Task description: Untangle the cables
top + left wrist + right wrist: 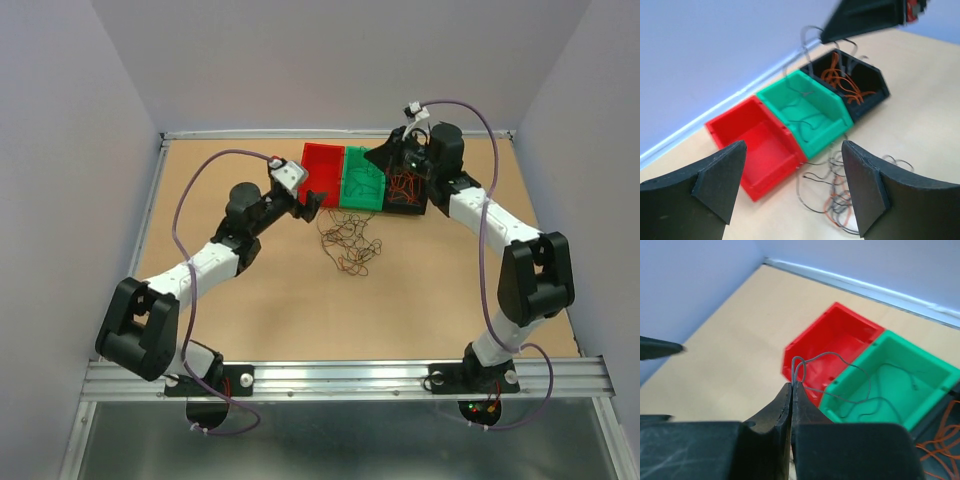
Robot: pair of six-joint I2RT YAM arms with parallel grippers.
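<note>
We've got some cables [405,185] in the bins [835,112], right tool [791,386] pinching one wire [840,357], left tool [794,150] wide open and empty, tangle [348,240] left on the bench [300,300].

Room around the two grippers
Ahead of the left gripper [794,150], a red plastic box [765,145], a green plastic box [832,112] and a black plastic box [875,87] stand side by side below its height. Thin curly wires [835,205] lie on the table, well below its fingers. The right gripper [791,386] hangs over the green and black ones. Behind both, the brown wooden table [290,300] is bare.
</note>
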